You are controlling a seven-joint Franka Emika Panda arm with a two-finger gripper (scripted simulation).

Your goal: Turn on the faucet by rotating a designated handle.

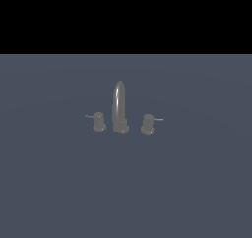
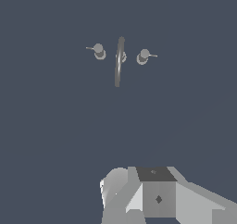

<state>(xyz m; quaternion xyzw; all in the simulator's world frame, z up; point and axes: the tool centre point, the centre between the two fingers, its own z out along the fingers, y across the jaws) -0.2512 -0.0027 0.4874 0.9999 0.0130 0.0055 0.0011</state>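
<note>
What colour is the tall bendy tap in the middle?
The faucet is dull grey metal with a pale shine down its spout, clearest in the exterior view.

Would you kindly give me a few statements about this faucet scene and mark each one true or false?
1. The spout stands taller than both knobs. True.
2. The handle has its rod pointing to the exterior view's left. True.
3. The twin knob stands between the handle and the spout. False: the spout stands in the middle, with one knob on each side.
4. The gripper is clamped on the handle. False: nothing touches the handle in either view, and only part of the arm shows in the wrist view, far from the faucet.
5. The arm shows in the exterior view. False: only the faucet set shows there.
</note>
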